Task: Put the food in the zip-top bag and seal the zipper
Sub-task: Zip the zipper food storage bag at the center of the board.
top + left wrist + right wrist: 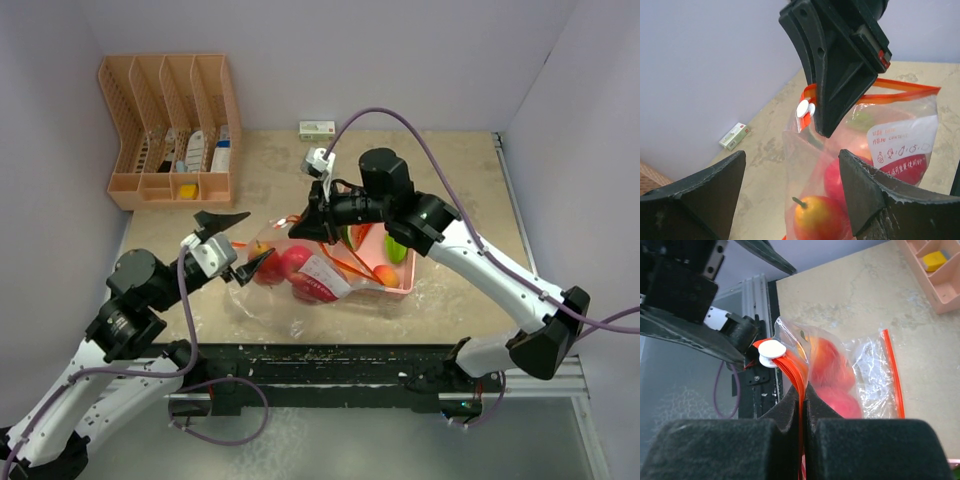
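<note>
My right gripper (803, 399), pinched on the orange zipper (799, 381), hides the zip-top bag's (867, 365) mouth; red fruit (832, 367) inside, probably apples. My left gripper (790, 185) gapes empty just beside the bag.

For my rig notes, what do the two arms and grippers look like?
The left arm and right arm have white shells and black joints. The left gripper and right gripper each have two black wedge-shaped fingers. A purple cable loops off each arm. The right gripper shows a small red mark.

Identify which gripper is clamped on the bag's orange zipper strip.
The right gripper: its jaws pinch the zipper strip between them; the left gripper stands open.
</note>
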`<state>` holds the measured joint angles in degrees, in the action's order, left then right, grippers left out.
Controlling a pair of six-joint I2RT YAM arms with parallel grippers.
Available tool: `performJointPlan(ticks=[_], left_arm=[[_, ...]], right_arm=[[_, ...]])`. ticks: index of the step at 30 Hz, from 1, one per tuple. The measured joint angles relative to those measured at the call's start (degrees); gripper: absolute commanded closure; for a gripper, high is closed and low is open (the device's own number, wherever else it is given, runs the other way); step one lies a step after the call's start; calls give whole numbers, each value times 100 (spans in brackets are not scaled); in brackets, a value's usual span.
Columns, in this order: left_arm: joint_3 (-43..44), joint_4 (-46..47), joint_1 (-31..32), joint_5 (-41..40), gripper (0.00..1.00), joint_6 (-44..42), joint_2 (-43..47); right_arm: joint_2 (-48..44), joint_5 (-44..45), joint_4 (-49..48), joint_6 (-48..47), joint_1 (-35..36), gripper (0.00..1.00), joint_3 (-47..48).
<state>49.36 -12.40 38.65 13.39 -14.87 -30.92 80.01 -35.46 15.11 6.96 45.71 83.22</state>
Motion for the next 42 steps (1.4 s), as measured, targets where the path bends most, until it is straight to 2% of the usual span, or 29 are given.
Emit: performJointPlan(ticks=[10,17,22,29,37,42], left_arm=[[-374,245,0,505,25,-734,-101],[-380,503,0,748,28,-881,-208],[-378,595,0,1010,39,-876,-354],[-350,590,0,1462,45,-870,-715],[-350,597,0,1587,53,-828,-686],[-350,601,0,1644,65,-824,-673]], right_arm=[[-271,-555,85,-42,0,100,-122],[-358,-756,94,-81,0,100,-321],[-358,-789,116,-96,0,100,-442],[-358,-835,116,-105,0,100,-498],[-358,-931,96,-179,-13,100,-599],[-350,-953,114,-225,-13,100,-686]])
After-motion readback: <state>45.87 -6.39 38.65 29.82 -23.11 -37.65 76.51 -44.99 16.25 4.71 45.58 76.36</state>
